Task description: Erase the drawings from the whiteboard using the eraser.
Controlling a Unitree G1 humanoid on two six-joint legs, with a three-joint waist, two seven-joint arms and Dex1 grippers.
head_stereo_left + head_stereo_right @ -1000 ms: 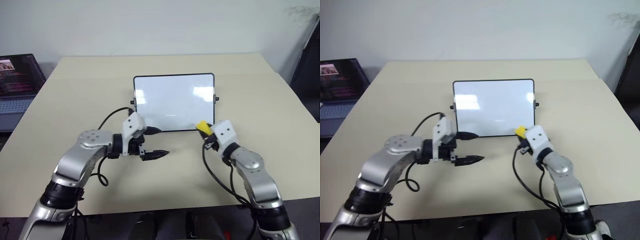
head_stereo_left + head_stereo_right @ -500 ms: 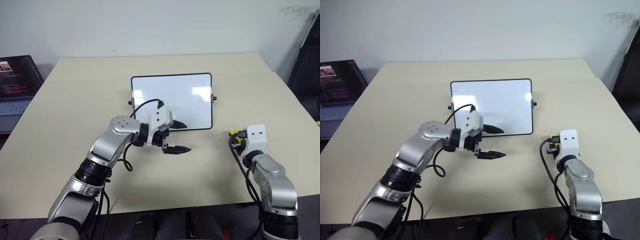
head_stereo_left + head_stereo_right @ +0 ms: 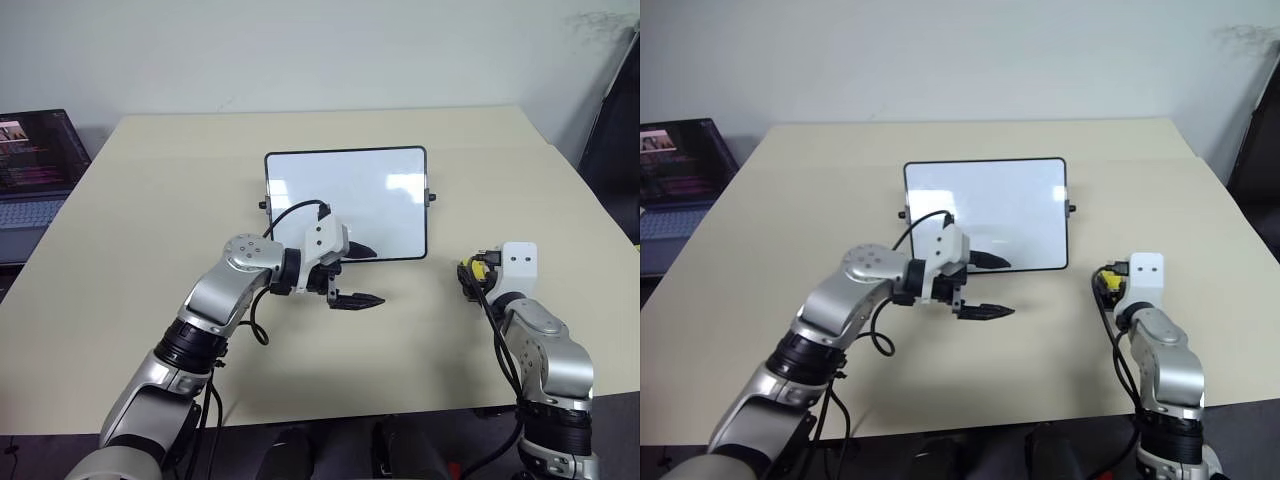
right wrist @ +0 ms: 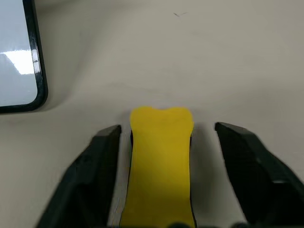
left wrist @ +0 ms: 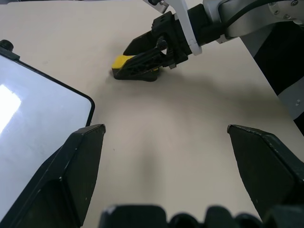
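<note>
The eraser lies on the surface at right, between the right pincer's wide fingers, apparently released; left pincer gapes beside the clean-looking whiteboard.

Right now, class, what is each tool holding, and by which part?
Nothing. The right tool stands open around the yellow eraser, which lies on the table; the left tool is open over bare table.

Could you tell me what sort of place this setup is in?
Probably an office or lab room: a plain beige table against a bare pale wall, an open laptop on a side surface, and a small whiteboard propped up for the robot.
</note>
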